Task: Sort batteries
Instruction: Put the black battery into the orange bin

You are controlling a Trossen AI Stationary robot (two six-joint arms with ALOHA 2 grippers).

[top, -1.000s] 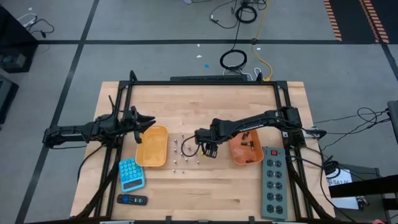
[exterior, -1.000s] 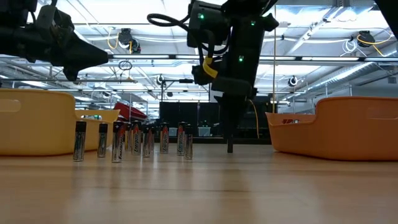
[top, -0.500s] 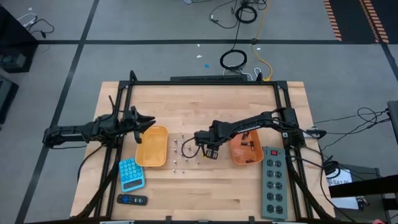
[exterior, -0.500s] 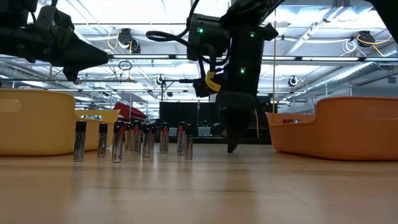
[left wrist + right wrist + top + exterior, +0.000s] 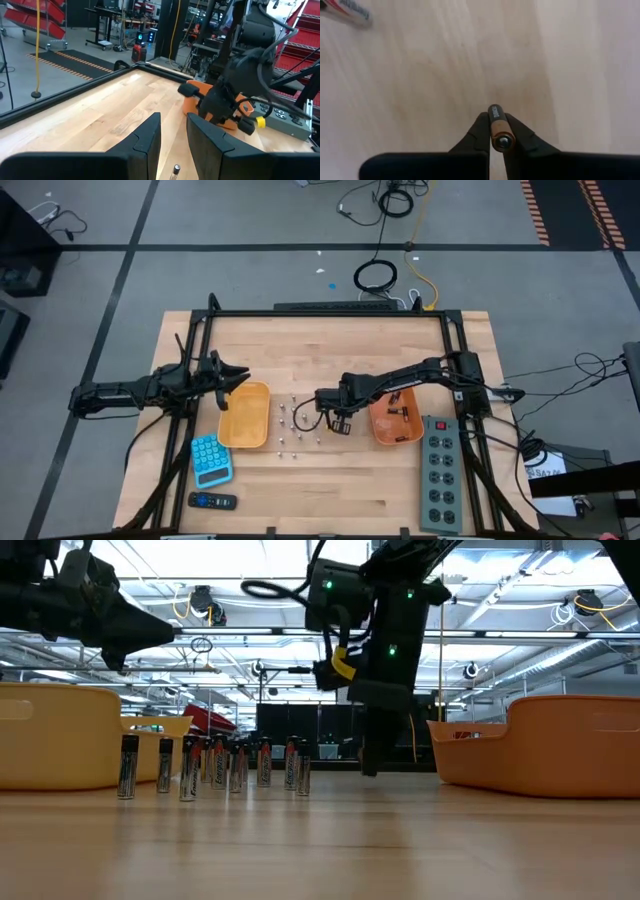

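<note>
Dark arms (image 5: 400, 380), green indicator lights

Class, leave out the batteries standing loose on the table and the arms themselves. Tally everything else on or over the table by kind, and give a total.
Orange trays: 2, the left tray and the right tray
Blue calculator: 1
Black remote: 1
Power strip: 1
Battery held in the right gripper: 1
Batteries in the right tray: about 4
Total: about 10

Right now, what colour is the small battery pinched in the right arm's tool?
Copper-orange with a black end; the right wrist view shows it best.
</note>
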